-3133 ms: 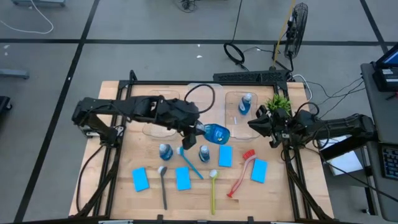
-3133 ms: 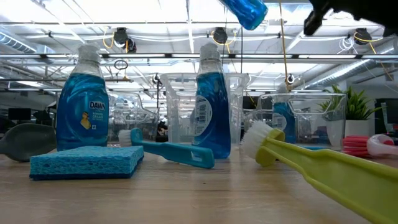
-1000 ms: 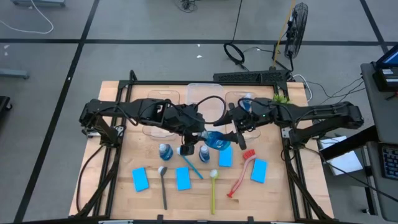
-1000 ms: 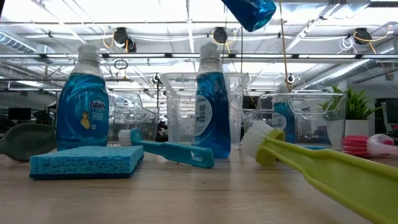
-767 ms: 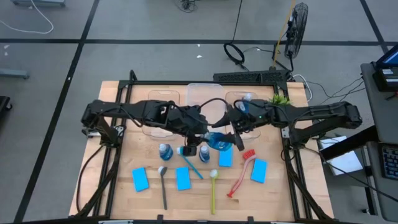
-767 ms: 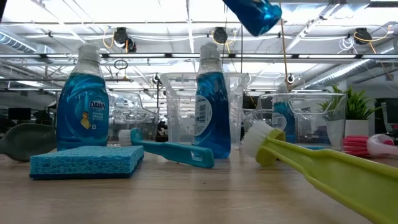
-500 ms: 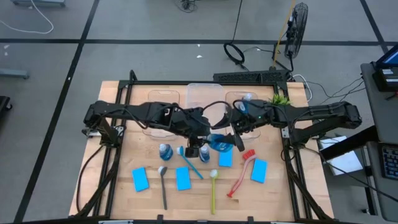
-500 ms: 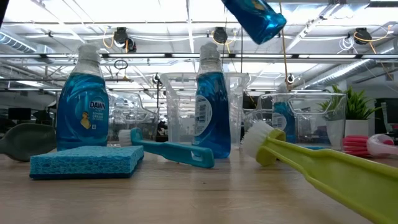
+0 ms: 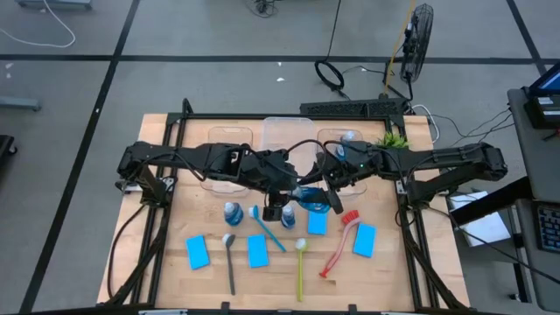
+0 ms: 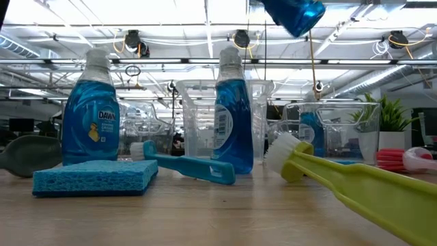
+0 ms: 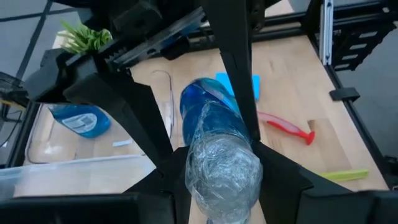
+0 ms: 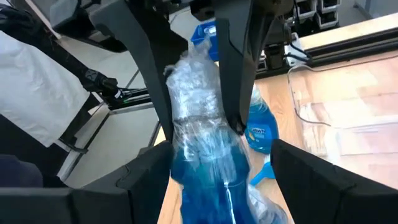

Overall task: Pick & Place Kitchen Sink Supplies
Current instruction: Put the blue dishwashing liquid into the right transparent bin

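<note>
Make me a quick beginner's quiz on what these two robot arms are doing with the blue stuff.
1. True or false: the bottle between the two arms stands on the table.
2. Which hand grips that bottle?
3. How many sponges lie on the table? A two, B four, C six.

Key:
1. False, it hangs in the air.
2. The left hand; the right hand straddles it, open.
3. B.
</note>
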